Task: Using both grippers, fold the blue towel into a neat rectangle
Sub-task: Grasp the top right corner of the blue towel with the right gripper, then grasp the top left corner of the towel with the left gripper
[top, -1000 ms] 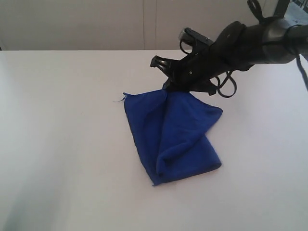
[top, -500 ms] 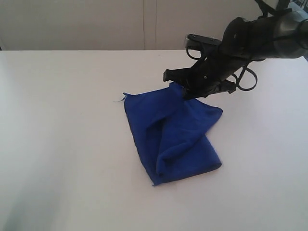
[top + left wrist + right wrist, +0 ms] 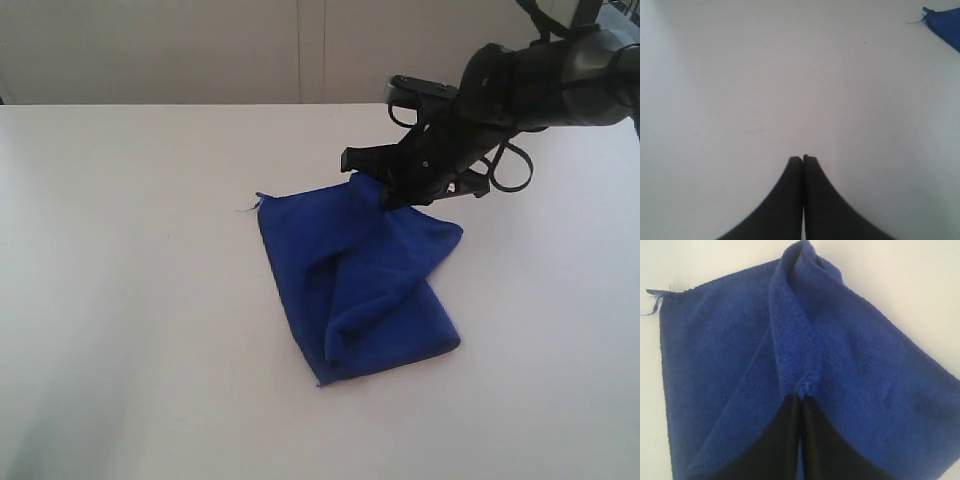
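Right claw [image 3: 801, 400] pinching fuzzy blue towel [image 3: 730, 370] ridge — left claw [image 3: 803, 160] pressed together, above smooth white table [image 3: 740, 75].

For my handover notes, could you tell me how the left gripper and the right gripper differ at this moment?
The right gripper is pinching a fold of the blue towel; the left gripper holds nothing. The right one sits over the cloth, the left over bare table, apart from the towel. Both have their jaws shut.

Towel [image 3: 350, 290] lies on tabletop [image 3: 120, 300] slightly right of centre; right gripper [image 3: 801, 398] pinches its far side.
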Robot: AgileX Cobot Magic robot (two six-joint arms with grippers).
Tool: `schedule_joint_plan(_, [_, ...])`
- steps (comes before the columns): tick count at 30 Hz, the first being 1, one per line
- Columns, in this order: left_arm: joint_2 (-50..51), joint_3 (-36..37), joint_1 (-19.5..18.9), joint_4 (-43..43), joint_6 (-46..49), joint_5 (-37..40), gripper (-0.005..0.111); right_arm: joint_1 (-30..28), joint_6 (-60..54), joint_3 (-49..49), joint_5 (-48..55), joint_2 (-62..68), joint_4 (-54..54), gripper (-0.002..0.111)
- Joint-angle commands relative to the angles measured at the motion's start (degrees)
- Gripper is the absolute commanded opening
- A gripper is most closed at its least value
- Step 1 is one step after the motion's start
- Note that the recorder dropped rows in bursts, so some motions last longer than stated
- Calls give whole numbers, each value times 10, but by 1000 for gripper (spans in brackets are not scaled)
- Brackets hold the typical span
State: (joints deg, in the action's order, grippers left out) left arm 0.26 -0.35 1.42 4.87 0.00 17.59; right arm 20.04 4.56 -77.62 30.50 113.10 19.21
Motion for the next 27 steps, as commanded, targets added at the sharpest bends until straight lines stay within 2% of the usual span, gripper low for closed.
schedule_joint_plan(1, [-3,3,-2,2,0,0,0,-3,7,-3,2,-1,-7,0])
schedule_joint_plan(4, [-3,3,-2,-7,0,-28,0,-3,8,-3,3,-1,-7,0])
schedule_joint_plan(10, [-3,3,-2,4,0,-232,0,-3,8,-3,2,-1,-7,0])
schedule_joint_plan(14, [-3,3,-2,4,0,-302,0,-3,7,-3,5,-1,-7,0])
schedule_joint_plan(22, [-3,3,-2,13,0,-350,0,-3,6,-3,25,-1,-32,0])
schedule_joint_plan(25, [-3,1,-2,107,0,-324,0,-3,6,-3,27,-1,-45,0])
schedule_joint_plan(27, [9,-17,-2,191,46,-302,0,-3,6,-3,22,-1,-47,0])
